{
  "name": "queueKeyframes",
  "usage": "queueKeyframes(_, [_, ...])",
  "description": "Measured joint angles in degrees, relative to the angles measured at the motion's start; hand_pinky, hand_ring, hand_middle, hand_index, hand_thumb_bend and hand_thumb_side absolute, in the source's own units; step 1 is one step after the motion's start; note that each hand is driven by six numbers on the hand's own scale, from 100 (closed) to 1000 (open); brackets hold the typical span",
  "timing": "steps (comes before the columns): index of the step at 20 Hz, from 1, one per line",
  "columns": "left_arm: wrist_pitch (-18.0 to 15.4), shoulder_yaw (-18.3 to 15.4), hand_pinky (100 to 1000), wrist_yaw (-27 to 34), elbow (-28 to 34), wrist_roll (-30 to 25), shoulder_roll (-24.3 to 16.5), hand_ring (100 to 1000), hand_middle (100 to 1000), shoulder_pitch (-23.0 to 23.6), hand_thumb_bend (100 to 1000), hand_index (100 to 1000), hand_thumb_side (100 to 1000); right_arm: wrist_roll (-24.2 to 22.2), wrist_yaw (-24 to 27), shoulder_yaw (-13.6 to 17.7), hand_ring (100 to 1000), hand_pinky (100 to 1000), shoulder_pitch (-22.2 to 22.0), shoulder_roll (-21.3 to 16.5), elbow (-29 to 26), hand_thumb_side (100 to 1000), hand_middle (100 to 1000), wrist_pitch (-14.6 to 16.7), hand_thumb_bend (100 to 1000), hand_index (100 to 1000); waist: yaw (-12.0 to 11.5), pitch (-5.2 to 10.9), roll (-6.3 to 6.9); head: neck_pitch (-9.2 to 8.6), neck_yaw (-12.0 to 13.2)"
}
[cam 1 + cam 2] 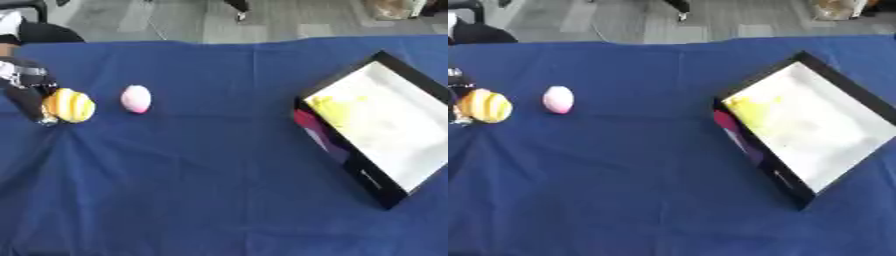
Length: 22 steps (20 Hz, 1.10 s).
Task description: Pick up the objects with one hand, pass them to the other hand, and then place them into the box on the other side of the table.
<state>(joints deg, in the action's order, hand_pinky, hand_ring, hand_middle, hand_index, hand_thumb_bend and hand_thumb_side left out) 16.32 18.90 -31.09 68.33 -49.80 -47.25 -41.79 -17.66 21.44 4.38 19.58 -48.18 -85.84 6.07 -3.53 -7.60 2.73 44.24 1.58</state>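
My left hand (24, 92) comes in at the far left edge, black with a silver fingertip low down. Its fingers curl round the left side of a round yellow object with orange stripes (72, 105), just above or on the blue cloth. A pink egg-shaped object (136, 98) lies on the cloth a short way to the right of it, apart from the hand. The black box with a white inside (395, 122) stands askew at the right, with a yellow patch (337, 105) in its left corner. My right hand shows in neither view.
The blue cloth (201, 175) covers the whole table. Grey floor runs beyond the far edge. A dark shape (48, 32) sits at the far left corner.
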Motion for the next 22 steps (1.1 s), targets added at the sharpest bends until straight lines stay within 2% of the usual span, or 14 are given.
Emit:
queueKeyframes(4, [0.4, -0.1, 794, 0.3, 0.4, -0.5, -0.6, 769, 615, 0.3, 400, 582, 100, 0.1, -0.2, -0.1, 1000, 1000, -0.1, 0.0, 0.0, 468, 1000, 0.0, 100, 1000, 0.0, 0.00, 0.00, 0.00, 0.0])
queueKeyframes(5, [0.4, -0.3, 787, 0.3, 0.5, -0.4, -0.6, 763, 602, 0.5, 344, 567, 100, 0.1, -0.4, -0.1, 1000, 1000, -0.2, 0.0, 0.0, 469, 1000, 0.0, 100, 1000, 0.0, 0.00, 0.00, 0.00, 0.0])
queueKeyframes(6, [0.5, -0.5, 785, 0.2, 0.8, -0.2, -0.6, 761, 598, 0.5, 353, 562, 100, 0.1, -0.5, -0.1, 1000, 1000, -0.3, 0.0, 0.0, 470, 1000, 0.0, 100, 1000, 0.0, 0.00, 0.00, 0.00, 0.0])
queueKeyframes(7, [0.6, -0.7, 779, 0.2, 1.1, 0.3, -0.6, 753, 586, 0.5, 325, 550, 100, 0.1, -0.5, -0.1, 1000, 1000, -0.3, 0.0, 0.0, 470, 1000, 0.0, 100, 1000, 0.0, 0.00, 0.00, 0.00, 0.0])
queueKeyframes(9, [0.8, -1.2, 773, 0.2, 1.8, 1.9, -0.6, 743, 576, 0.5, 321, 541, 100, 0.2, -0.5, -0.1, 1000, 1000, -0.3, 0.0, 0.0, 470, 1000, -0.1, 100, 1000, 0.0, 0.00, 0.00, 0.00, 0.0])
queueKeyframes(15, [2.5, -2.2, 761, 0.5, 5.4, 7.9, -0.6, 727, 551, 0.9, 234, 534, 100, 0.2, -0.3, -0.3, 1000, 1000, 0.0, 0.0, -0.6, 466, 1000, -0.1, 100, 1000, -0.1, 0.00, -0.01, 0.00, -0.1])
queueKeyframes(22, [5.0, -2.5, 758, 4.0, 9.1, 15.3, 0.7, 723, 527, 1.1, 100, 529, 100, 0.1, 1.3, -0.4, 1000, 1000, 1.2, 0.0, -1.5, 437, 1000, -0.1, 100, 1000, -0.2, 0.01, -0.05, 0.00, -0.6])
